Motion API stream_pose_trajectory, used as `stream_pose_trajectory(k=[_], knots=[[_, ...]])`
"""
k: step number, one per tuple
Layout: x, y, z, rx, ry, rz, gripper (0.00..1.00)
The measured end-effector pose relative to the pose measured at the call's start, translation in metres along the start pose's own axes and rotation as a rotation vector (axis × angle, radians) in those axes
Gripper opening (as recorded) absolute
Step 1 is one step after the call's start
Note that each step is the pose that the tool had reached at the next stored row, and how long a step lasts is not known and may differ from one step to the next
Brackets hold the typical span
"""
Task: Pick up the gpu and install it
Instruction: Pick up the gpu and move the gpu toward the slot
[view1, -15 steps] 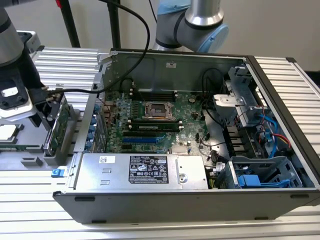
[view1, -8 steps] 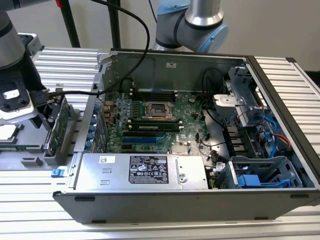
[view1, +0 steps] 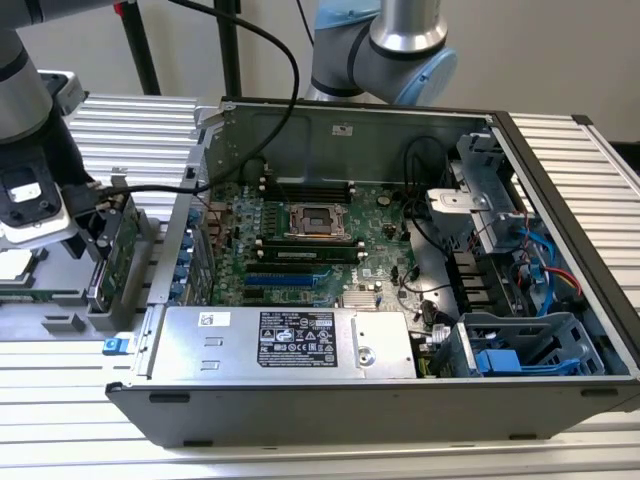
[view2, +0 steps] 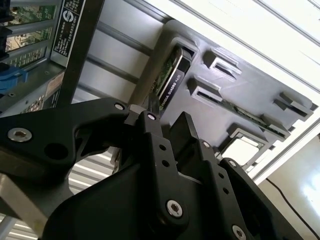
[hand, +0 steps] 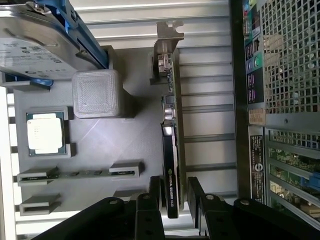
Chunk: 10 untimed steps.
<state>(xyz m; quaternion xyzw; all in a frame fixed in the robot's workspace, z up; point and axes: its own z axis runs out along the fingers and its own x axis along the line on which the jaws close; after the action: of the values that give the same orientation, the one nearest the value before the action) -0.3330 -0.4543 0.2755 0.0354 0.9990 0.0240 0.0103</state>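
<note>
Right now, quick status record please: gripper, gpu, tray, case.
gripper: down over one end of the gpu, straddling it; whether it grips cannot be judged
gpu: upright on edge in the gray tray, outside the case, not installed
tray also holds: hard drive with blue rails, processor chip, memory stick
case: open, motherboard exposed, on the exterior view's right of the tray

Ribbed metal table (view1: 60, 400), open computer case (view1: 350, 415) on it, grey parts tray (hand: 135, 140) alongside
</note>
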Motion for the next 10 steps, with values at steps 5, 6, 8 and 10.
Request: stream_pose_trajectory(k=[5, 6, 8, 10], knots=[[0.0, -0.0001, 0.0017, 0.0, 0.0, 0.0, 1.0], [0.0, -0.0001, 0.0022, -0.0001, -0.0001, 0.0, 1.0], [0.0001, -0.0001, 0.0032, -0.0002, -0.0001, 0.0, 1.0], [0.0001, -0.0002, 0.0045, -0.0001, 0.0, 0.0, 1.0]])
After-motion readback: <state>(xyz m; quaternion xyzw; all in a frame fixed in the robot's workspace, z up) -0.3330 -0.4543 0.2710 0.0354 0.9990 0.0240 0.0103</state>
